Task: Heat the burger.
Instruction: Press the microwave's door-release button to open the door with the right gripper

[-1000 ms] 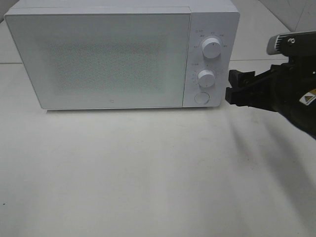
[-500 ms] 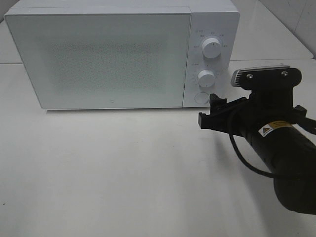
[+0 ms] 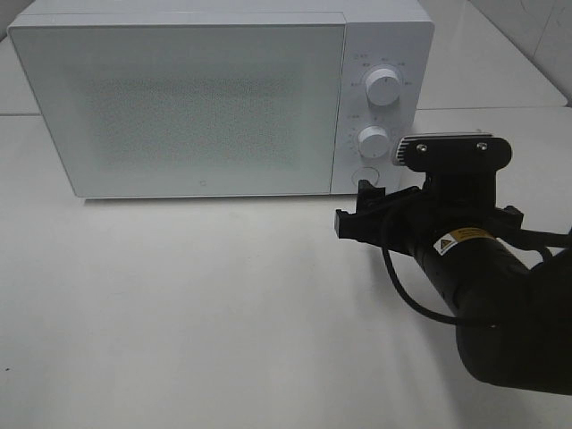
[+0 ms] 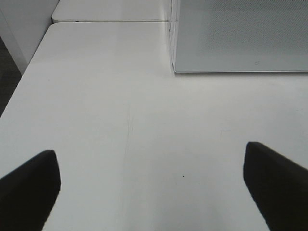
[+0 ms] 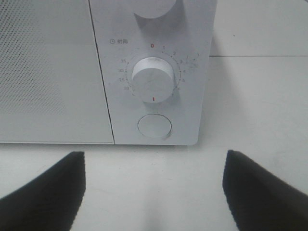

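The right end effector has swung left, released and empty, toward the microwave's round button; door shut, burger out of sight, heating likely unstarted

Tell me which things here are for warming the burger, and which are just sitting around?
For the job:
- microwave, door shut
- its round button
- numbered knob above the button
- right claw, open, facing that button
(No burger in view.)

Just sitting around:
- left claw, open above the white table
- upper knob
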Tool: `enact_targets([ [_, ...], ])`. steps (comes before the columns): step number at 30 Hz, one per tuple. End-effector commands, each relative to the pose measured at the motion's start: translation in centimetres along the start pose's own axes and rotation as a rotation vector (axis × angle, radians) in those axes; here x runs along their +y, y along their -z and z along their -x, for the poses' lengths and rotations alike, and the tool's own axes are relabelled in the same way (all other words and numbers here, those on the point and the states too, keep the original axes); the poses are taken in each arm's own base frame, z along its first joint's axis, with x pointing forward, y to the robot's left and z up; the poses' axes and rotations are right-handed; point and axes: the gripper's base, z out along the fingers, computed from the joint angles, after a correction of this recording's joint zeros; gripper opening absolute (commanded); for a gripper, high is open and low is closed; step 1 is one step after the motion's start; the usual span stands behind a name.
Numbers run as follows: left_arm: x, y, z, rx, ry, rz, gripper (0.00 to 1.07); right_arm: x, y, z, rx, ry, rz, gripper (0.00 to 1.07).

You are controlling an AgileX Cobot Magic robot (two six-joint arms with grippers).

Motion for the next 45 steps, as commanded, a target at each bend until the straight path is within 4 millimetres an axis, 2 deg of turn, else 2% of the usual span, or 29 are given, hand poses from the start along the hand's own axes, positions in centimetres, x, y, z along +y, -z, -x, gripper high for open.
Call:
enact_targets([
  [1,-0.01,0.2,-0.17,-0.024,0.006,0.003,0.98,0.23,-0.04,0.23,-0.005,-0.051,0.005,0.75],
  [3,-0.01,0.2,-0.17,-0.024,0.006,0.003,0.98,0.25,-0.04,0.15,0.005,-0.192,0.007,0.74],
  [6,-0.01,0.2,-0.17,-0.024,0.006,0.003,0.98,0.25,-0.04,0.15,0.005,-0.239,0.007,0.73],
  [8,-0.01,0.2,-0.17,-0.024,0.006,0.003,0.98,0.26,-0.04,0.11,0.009,-0.434,0.006,0.7],
  [10,-0.01,0.2,-0.17,-0.024,0.006,0.003,0.98,0.26,-0.04,0.09,0.013,-0.495,0.006,0.69],
  [11,-0.01,0.2,-0.17,-0.024,0.006,0.003,0.98,0.29,-0.04,0.01,0.022,-0.617,0.005,0.67],
  [14,-0.01,0.2,-0.17,-0.024,0.006,0.003,0.98,0.3,-0.04,-0.05,0.03,-0.678,0.004,0.66],
  [15,-0.01,0.2,-0.17,-0.024,0.006,0.003,0.98,0.32,-0.04,-0.11,0.036,-0.787,0.001,0.63],
  [17,-0.01,0.2,-0.17,-0.024,0.006,0.003,0.98,0.32,-0.03,-0.12,0.037,-0.835,0.0,0.62],
  [19,-0.01,0.2,-0.17,-0.024,0.006,0.003,0.98,0.35,-0.03,-0.24,0.052,-1.066,-0.009,0.54],
  [23,-0.01,0.2,-0.17,-0.024,0.006,0.003,0.98,0.35,-0.03,-0.27,0.055,-1.144,-0.012,0.48],
  [25,-0.01,0.2,-0.17,-0.024,0.006,0.003,0.98,0.35,-0.03,-0.28,0.055,-1.244,-0.015,0.39],
  [26,-0.01,0.2,-0.17,-0.024,0.006,0.003,0.98,0.35,-0.03,-0.28,0.055,-1.244,-0.015,0.39],
  [28,-0.01,0.2,-0.17,-0.024,0.006,0.003,0.98,0.36,-0.03,-0.28,0.056,-1.391,-0.02,0.26],
  [29,-0.01,0.2,-0.17,-0.024,0.006,0.003,0.98,0.36,-0.03,-0.28,0.056,-1.391,-0.02,0.26],
  [31,-0.01,0.2,-0.17,-0.024,0.006,0.003,0.98,0.36,-0.03,-0.29,0.057,-1.495,-0.024,0.17],
  [36,-0.01,0.2,-0.17,-0.024,0.006,0.003,0.98,0.39,-0.04,-0.43,0.072,-1.589,-0.038,0.07],
  [39,-0.01,0.2,-0.17,-0.024,0.006,0.003,0.98,0.4,-0.04,-0.49,0.078,-1.602,-0.043,0.05],
  [41,-0.01,0.2,-0.17,-0.024,0.006,0.003,0.98,0.43,-0.03,-0.68,0.098,-1.618,-0.058,0.0],
  [45,-0.01,0.2,-0.17,-0.024,0.006,0.003,0.98,0.41,-0.04,-0.69,0.099,-1.617,-0.059,0.0],
])
